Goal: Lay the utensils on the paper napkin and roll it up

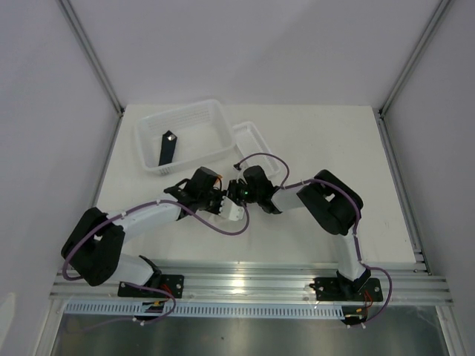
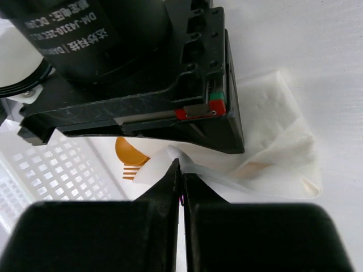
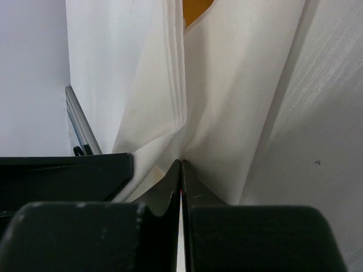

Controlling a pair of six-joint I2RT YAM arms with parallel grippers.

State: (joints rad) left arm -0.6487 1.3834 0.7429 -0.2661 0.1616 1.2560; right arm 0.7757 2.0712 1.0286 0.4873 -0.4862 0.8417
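Observation:
The white paper napkin [image 2: 272, 141] lies crumpled and folded on the table between both grippers; it also shows in the top view [image 1: 233, 211] and fills the right wrist view [image 3: 227, 102]. Orange utensils [image 2: 129, 154], a spoon bowl and fork tines, poke out from under its fold; an orange tip [image 3: 195, 8] shows at the top of the right wrist view. My left gripper [image 2: 181, 170] is shut on a napkin edge. My right gripper [image 3: 181, 165] is shut on a napkin fold. The two grippers meet head to head [image 1: 231, 194] at the table's middle.
A white perforated tray [image 1: 185, 135] stands at the back left with a black flat bar [image 1: 168, 147] in it. A smaller white tray [image 1: 251, 141] sits right of it. The tray's mesh wall [image 2: 51, 170] is close to the left gripper.

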